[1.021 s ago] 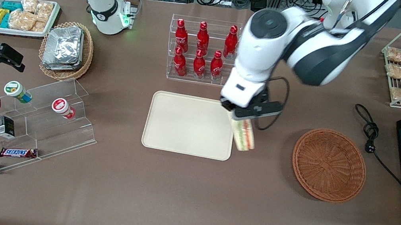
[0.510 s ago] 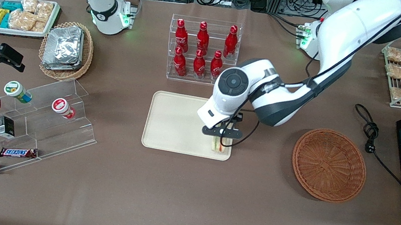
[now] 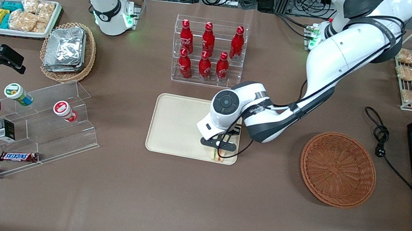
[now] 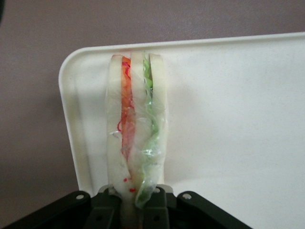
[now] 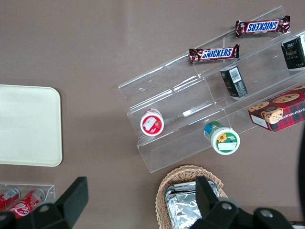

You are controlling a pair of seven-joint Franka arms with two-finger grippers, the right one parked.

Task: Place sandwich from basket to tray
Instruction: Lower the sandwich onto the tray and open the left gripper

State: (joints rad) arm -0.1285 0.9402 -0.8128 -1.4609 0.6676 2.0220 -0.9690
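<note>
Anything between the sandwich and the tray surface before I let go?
Nothing visible. The hand is shut on the triangular white-bread sandwich, low over a corner of the cream rectangular plastic tray, which is bare beneath it.

even, bright overhead light, soft shadows under the arm, sharp frames, slight glare on the tray.
</note>
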